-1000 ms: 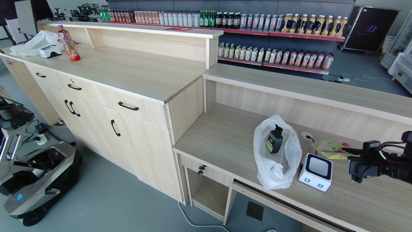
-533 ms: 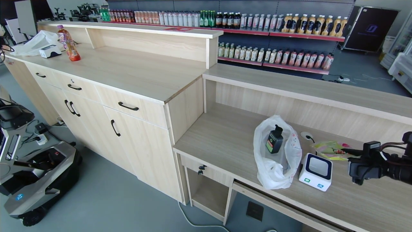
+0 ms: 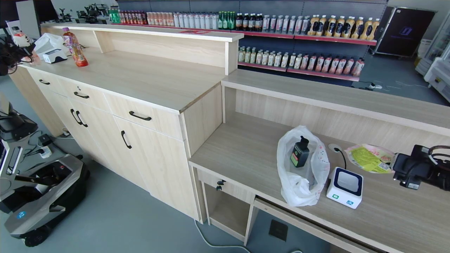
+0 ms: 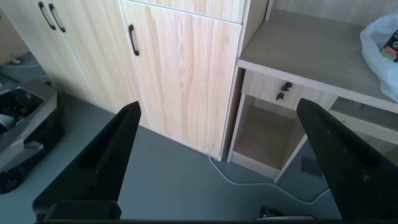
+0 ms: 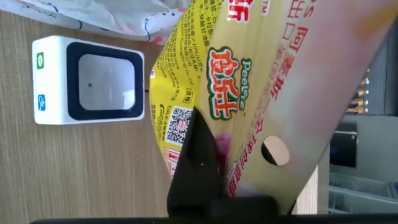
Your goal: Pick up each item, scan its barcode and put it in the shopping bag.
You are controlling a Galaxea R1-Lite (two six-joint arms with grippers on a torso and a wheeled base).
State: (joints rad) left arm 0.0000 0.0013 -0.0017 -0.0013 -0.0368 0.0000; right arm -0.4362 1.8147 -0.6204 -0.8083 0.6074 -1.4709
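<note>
Yellow snack packet (image 3: pixel 369 159) is pinched in our right end effector (image 3: pixel 394 164) over the desk (image 3: pixel 246 151); we see the scanner (image 3: pixel 346 182) just beside it, the shopping bag (image 3: pixel 303 175) past that. Our left end effector (image 4: pixel 217 106) hangs spread.

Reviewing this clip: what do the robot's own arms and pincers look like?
Both pincers are matte black. The left pincer has two long, flat, wedge-shaped fingers that taper toward the tips. The right pincer sits on a blocky black housing, and thin dark cables loop over the black right arm. A small pale label is visible on the right housing.
</note>
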